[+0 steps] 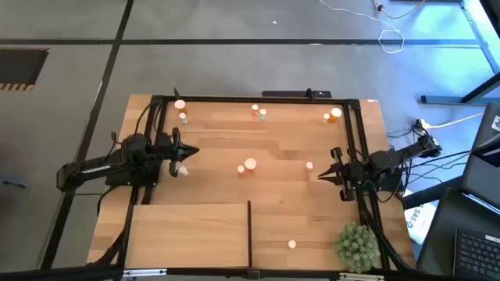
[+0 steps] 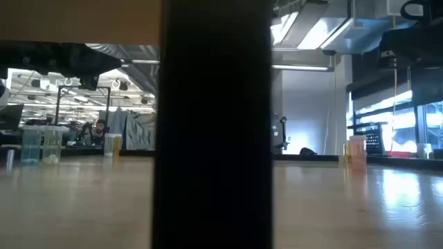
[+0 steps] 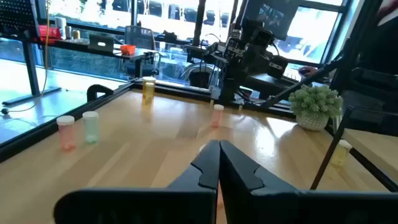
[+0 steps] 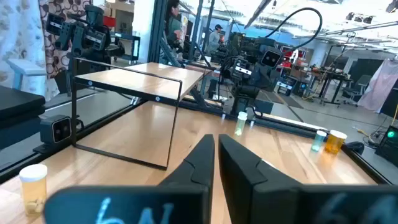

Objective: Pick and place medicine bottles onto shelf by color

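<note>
Several medicine bottles (image 1: 250,164) stood scattered over the planked tabletop (image 1: 297,140), none yet on the shelf (image 1: 187,232). An orange one and a smaller companion stood at the far left corner (image 1: 180,104), a pair stood at the far edge near the middle (image 1: 257,112), and an orange one stood at the far right corner (image 1: 335,114). Two sat mid-tabletop, one lay just beside the left arm's tip (image 1: 182,169), one stood near the right arm (image 1: 309,165), and one stood by the plant ball (image 1: 358,245) on the near side (image 1: 292,244). Every bottle that could be made out stood upright, cap up, long axis vertical. The shelf was a pale raised board at the near left, bounded by a thin dark frame along its right edge.

Left gripper (image 1: 194,151) and right gripper (image 1: 319,175) waited at opposite sides, pointing inward, jaws closed and empty in both wrist views (image 3: 219,163) (image 4: 216,155).

Judged step: choosing a first bottle. A sound approach would open the jaws fully, descend from above or level around the body below the cap, and close squarely so the bottle stays vertical. Nearby bottles of the same colour would be best grouped in one area of the shelf. The paired bottles at the far edge risk being knocked.
</note>
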